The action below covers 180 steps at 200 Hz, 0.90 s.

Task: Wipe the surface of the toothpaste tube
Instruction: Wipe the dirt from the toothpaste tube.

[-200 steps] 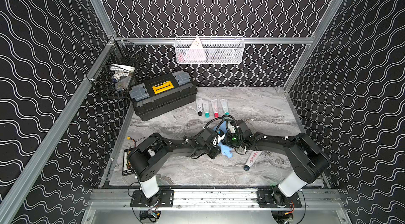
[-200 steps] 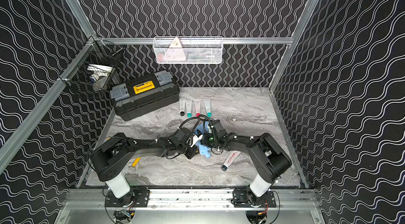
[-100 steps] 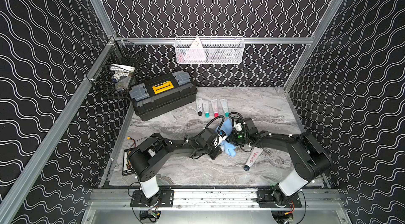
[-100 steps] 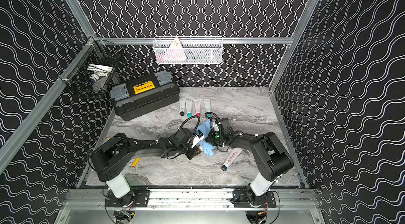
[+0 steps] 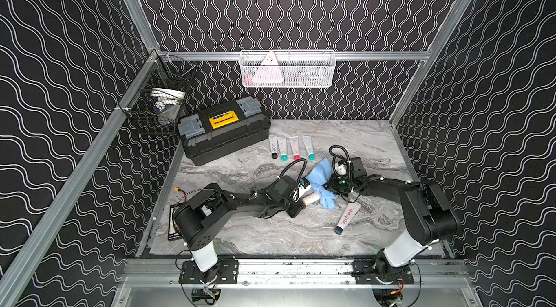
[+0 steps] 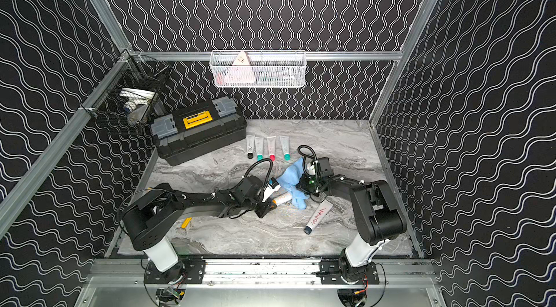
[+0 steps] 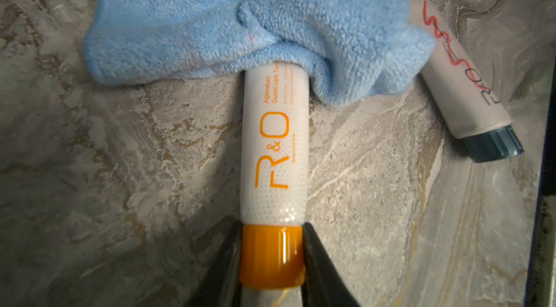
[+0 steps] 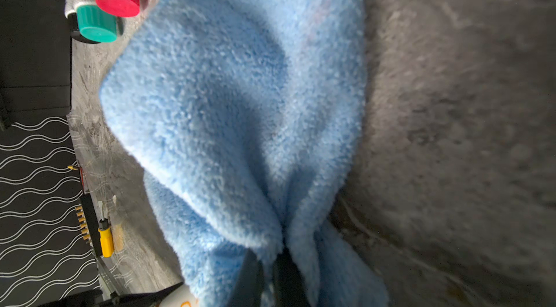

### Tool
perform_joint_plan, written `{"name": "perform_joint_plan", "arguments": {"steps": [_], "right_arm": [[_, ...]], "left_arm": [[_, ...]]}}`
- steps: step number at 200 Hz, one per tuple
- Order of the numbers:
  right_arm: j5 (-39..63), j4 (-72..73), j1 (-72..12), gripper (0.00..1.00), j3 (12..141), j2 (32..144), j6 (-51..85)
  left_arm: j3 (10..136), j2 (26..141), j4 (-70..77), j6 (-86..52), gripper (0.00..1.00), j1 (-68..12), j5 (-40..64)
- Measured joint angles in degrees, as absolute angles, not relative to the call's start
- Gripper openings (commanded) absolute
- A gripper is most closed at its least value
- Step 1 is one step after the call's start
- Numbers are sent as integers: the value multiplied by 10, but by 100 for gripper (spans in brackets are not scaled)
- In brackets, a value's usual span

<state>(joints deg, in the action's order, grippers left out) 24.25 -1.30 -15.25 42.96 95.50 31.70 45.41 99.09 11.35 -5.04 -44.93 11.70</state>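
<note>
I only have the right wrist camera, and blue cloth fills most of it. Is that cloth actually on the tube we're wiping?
Observer: Yes. In the left wrist view the blue cloth covers the end of the orange-capped tube away from the cap; the printed body is bare.
Operator: What holds the tube?
Observer: The left pincer is shut on its orange cap.
Operator: Anything else close by?
Observer: In a top view, a blue-capped tube lies on the marble table just beside the cloth, held by nothing.
</note>
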Motion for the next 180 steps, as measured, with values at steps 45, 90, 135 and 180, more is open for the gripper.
{"name": "perform_joint_plan", "arguments": {"steps": [45,90,135,180], "right_arm": [[248,0,-152,0,421,955,316],[237,5,-182,0,412,944,317],[219,54,-258,0,382,925,363],[216,102,-329,0,365,924,417]], "left_arm": [[453,983,113,-48,19,-449,116],[453,983,97,-46,17,-449,118],[453,984,73,-46,17,-449,120],[449,989,75,-47,16,-450,125]]}}
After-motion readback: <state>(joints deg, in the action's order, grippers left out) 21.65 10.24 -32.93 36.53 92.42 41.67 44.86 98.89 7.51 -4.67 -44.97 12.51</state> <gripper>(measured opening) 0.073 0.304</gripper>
